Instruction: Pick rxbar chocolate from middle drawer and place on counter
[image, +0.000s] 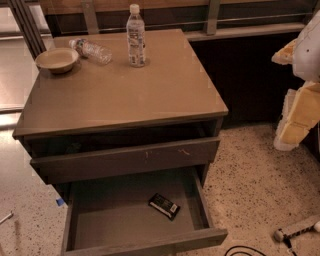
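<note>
The rxbar chocolate (164, 205) is a small flat black bar with a pale label patch. It lies at a slant on the bottom of the middle drawer (112, 217), right of centre. That drawer is pulled wide open at the foot of the cabinet. The counter (130, 90) is the broad grey-brown top above it. My gripper (300, 107) shows as white and pale yellow parts at the right edge of the view. It is beside the cabinet, far right of the bar and above drawer level, holding nothing that I can see.
The scratched upper drawer (125, 160) stands slightly open above the middle one. On the counter's far side are an upright water bottle (135, 36), a lying bottle (91, 50) and a tan bowl (57, 60). A cable (245, 250) and a small tool (295, 231) lie on the speckled floor at the right.
</note>
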